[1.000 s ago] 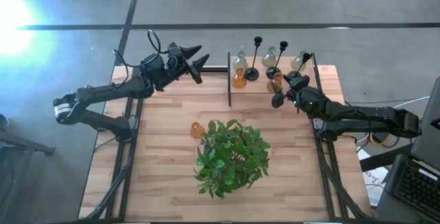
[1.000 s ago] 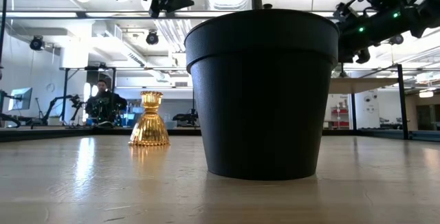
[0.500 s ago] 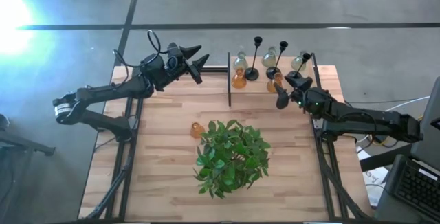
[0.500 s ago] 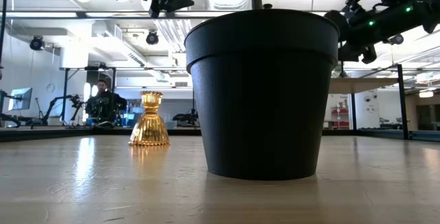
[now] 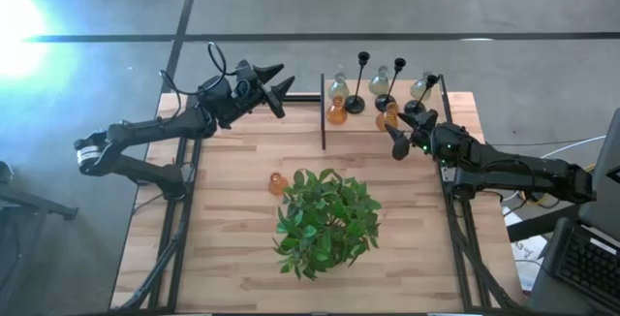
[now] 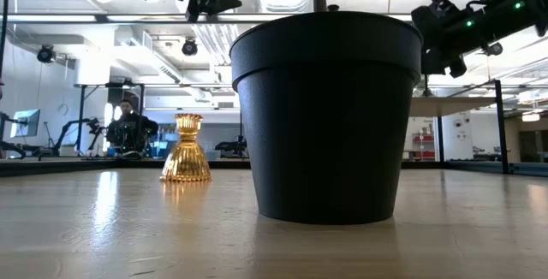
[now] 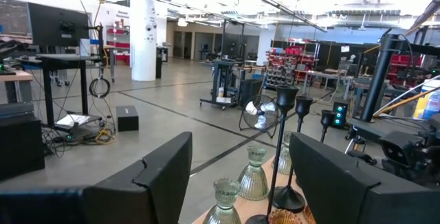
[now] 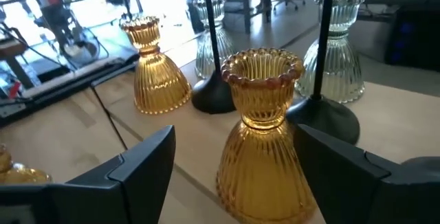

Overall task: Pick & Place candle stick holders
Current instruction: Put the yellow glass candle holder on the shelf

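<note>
Candle stick holders stand on their bases at the table's far right, behind a black divider [image 5: 323, 112]: amber glass ones [image 5: 336, 113] [image 5: 388, 117], clear glass ones [image 5: 380, 81] and black thin-stemmed ones [image 5: 360, 81]. One more amber holder [image 5: 277, 182] stands alone beside the plant. My right gripper [image 5: 402, 130] is open, with its fingers on either side of an amber holder [image 8: 265, 141] and a gap on the left side only. My left gripper [image 5: 276, 81] is open, raised over the table's far left.
A green leafy plant [image 5: 325, 221] in a black pot [image 6: 325, 116] fills the table's middle. Bare wood [image 5: 232, 229] lies to its left. A person [image 6: 128, 129] stands in the room beyond the table.
My right gripper has moved a little and has turned slightly. It stays open. No holder has moved.
</note>
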